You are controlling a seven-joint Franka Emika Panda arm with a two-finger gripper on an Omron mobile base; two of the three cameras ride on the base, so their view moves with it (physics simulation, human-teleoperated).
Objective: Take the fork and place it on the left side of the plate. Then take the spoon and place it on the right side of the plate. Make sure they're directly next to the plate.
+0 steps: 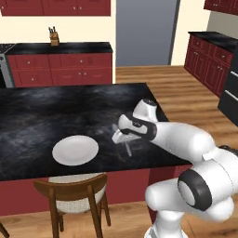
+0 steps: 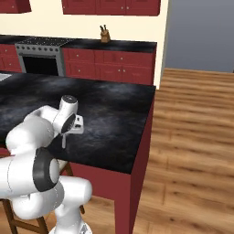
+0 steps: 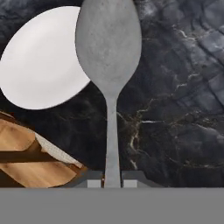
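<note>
Grey spoon [image 3: 108, 52] clamped in my gripper [image 3: 112, 183], I hover right of the plate [image 1: 75, 150], ready to set it alongside.

One plate [image 1: 74, 150], one spoon [image 3: 109, 65], two chairs [image 1: 74, 195], one knife block [image 1: 54, 38], one oven [image 2: 40, 61].
</note>
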